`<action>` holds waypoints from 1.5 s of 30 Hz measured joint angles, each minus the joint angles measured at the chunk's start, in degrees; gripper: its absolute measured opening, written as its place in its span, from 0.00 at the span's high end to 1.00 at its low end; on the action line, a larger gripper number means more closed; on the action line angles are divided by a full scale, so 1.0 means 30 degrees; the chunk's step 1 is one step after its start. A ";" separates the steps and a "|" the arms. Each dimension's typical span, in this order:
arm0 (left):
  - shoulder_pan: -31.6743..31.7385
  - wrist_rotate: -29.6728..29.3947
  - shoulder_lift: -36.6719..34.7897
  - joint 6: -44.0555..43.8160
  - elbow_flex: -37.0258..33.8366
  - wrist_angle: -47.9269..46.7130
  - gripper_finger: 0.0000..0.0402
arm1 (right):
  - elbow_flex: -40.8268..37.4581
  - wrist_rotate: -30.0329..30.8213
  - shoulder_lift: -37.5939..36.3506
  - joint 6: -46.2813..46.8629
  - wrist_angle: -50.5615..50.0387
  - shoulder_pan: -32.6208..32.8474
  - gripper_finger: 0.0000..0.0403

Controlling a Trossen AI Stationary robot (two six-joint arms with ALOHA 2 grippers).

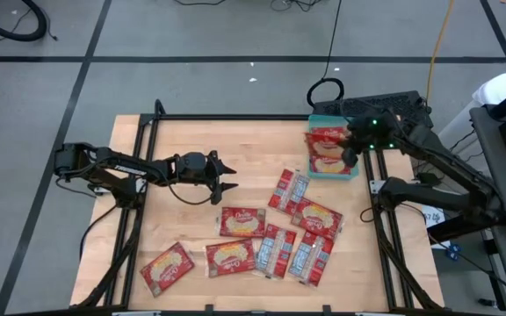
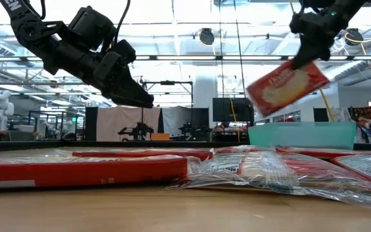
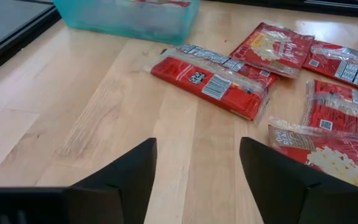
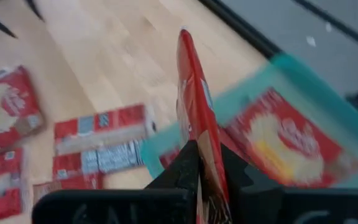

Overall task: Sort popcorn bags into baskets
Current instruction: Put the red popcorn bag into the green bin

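Right jaws (image 4: 199,163): pinched shut on one popcorn bag (image 2: 287,86), gripped by its edge so it hangs tilted below them, clear of everything.
Basket (image 2: 301,135): the teal tray sits directly under the right jaws, at the tabletop's far right corner; at least one bag (image 4: 284,144) already lies flat in it.
Key relation: held bag is straight above the tray, so I'd judge the drop needs only a release or a short descent. Its long axis slants down toward the tray floor; it may land leaning on the bag inside.
Left jaws (image 3: 197,180): spread wide, holding nothing, hovering above bare wood (image 3: 104,106).
Loose bags (image 1: 271,237): about eight scattered on the tabletop ahead of and to one side of the left jaws. Nearest (image 3: 213,84) lies just to the right, long axis running along the jaws' line of reach.
Nearer arm: left for the scattered pile, right for the tray.
Progress: early, most bags unsorted.
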 joint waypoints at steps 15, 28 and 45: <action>0.0000 0.0007 0.0000 -0.0335 0.0000 -0.0015 0.56 | -0.1090 -0.0547 0.1738 0.1060 -0.1498 -0.1978 0.97; -0.0114 0.0022 0.0000 -0.0714 0.0000 -0.0052 0.58 | -0.2071 -0.3485 0.2312 0.0779 -0.0898 -0.3399 0.97; -0.0102 0.0019 0.0000 -0.0510 0.0000 -0.0015 0.60 | -0.2834 -0.1877 0.2834 -0.0456 0.0796 -0.3513 0.71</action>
